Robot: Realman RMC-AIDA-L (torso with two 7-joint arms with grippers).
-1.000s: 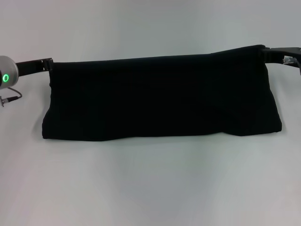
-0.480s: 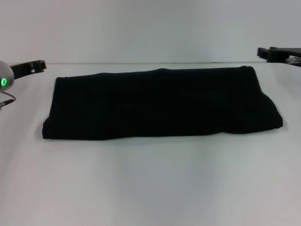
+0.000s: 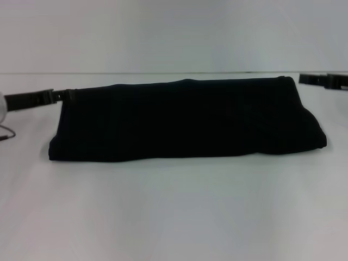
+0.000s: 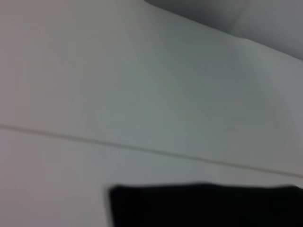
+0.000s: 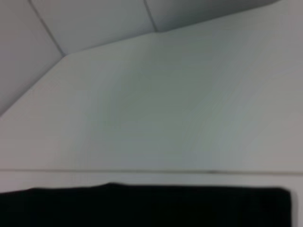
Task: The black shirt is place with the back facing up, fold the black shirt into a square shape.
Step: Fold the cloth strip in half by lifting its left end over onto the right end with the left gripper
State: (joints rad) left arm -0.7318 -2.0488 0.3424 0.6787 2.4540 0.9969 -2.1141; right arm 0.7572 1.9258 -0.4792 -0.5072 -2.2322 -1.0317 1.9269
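Note:
The black shirt lies on the white table as a wide folded band, its long edges running left to right. My left gripper reaches in low from the left, and its tip is at the shirt's far left corner; whether it touches the cloth is unclear. My right gripper hovers at the right edge of the head view, a short gap away from the shirt's far right corner. In the left wrist view the black shirt shows as a dark strip, and the right wrist view shows the shirt the same way.
A seam in the table runs just behind the shirt, with more white tabletop beyond it. A thin cable hangs near the left arm. Bare white tabletop stretches in front of the shirt.
A second ago both grippers held the shirt's far edge up; it then dropped flat and they drew apart. Since then the left gripper has come back in to the far left corner.

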